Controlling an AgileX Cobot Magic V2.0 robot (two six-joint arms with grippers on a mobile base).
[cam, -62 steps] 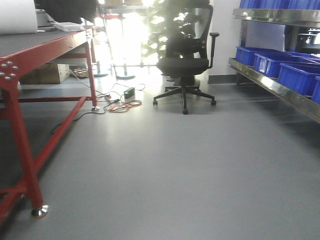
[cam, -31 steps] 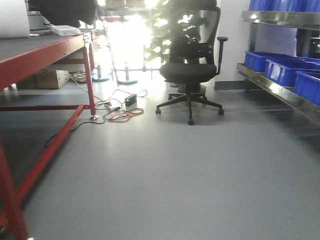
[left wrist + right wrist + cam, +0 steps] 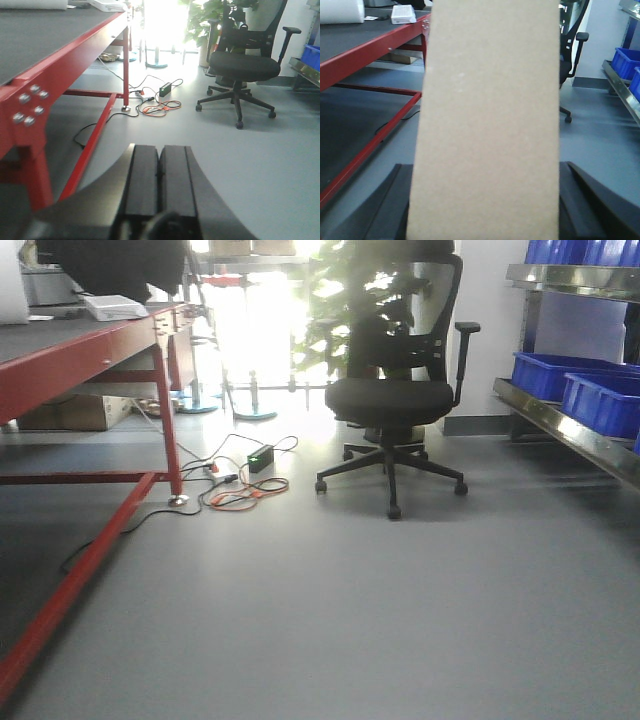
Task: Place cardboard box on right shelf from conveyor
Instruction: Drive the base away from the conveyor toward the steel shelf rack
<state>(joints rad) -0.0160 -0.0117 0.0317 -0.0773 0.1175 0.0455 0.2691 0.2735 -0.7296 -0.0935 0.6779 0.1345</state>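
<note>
Front view: red-framed dark grey conveyor (image 3: 60, 335) at left; polished steel right shelf (image 3: 580, 435) at right edge.
Left wrist view: left hand (image 3: 160, 150) closed, empty.
Right wrist view: right hand (image 3: 487, 202) grips plain tan cardboard box (image 3: 487, 115), mid-frame.
Judgement: carry level; clear the rail before release.

Ahead of the left claw (image 3: 159, 148), smooth grey floor (image 3: 260, 165) with a dull sheen. Ahead and to its right, black mesh office chair (image 3: 243, 65) on castors. Straight ahead, tangle of cables (image 3: 159, 104) on the floor. Farther beyond, leafy plant (image 3: 207, 15) and glaring window light (image 3: 162, 22).
</note>
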